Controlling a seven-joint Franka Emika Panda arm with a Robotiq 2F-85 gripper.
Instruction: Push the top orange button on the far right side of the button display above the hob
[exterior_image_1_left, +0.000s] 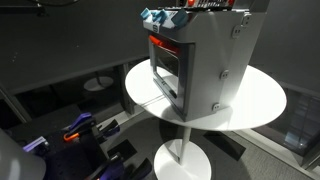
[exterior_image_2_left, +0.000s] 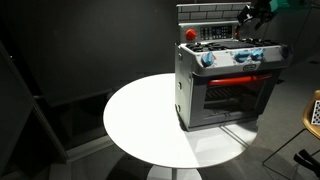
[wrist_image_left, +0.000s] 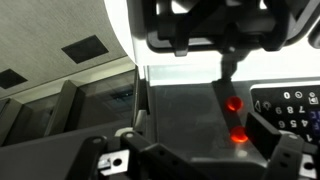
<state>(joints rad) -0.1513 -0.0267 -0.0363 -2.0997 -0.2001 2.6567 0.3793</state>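
The grey cooker (exterior_image_2_left: 225, 85) stands on a white round table (exterior_image_2_left: 140, 120), and it shows from the side in an exterior view (exterior_image_1_left: 215, 60). The hob (exterior_image_2_left: 238, 45) is its flat top. The dark button display (exterior_image_2_left: 212, 33) rises behind the hob. My gripper (exterior_image_2_left: 248, 14) hangs above the cooker's far right top corner. In the wrist view my gripper (wrist_image_left: 195, 140) looks open and empty, close to the dark panel. Two glowing orange buttons lie between its fingers, one (wrist_image_left: 232, 103) above the other (wrist_image_left: 240, 135), near the right finger. White symbols (wrist_image_left: 295, 105) show further right.
Blue round knobs (exterior_image_2_left: 240, 55) line the cooker's front and a red knob (exterior_image_2_left: 190, 34) sits at its corner. The table's edge (exterior_image_1_left: 265, 105) is near the cooker. Purple and orange objects (exterior_image_1_left: 80, 128) lie on my dark base. A stool (exterior_image_2_left: 313, 110) stands nearby.
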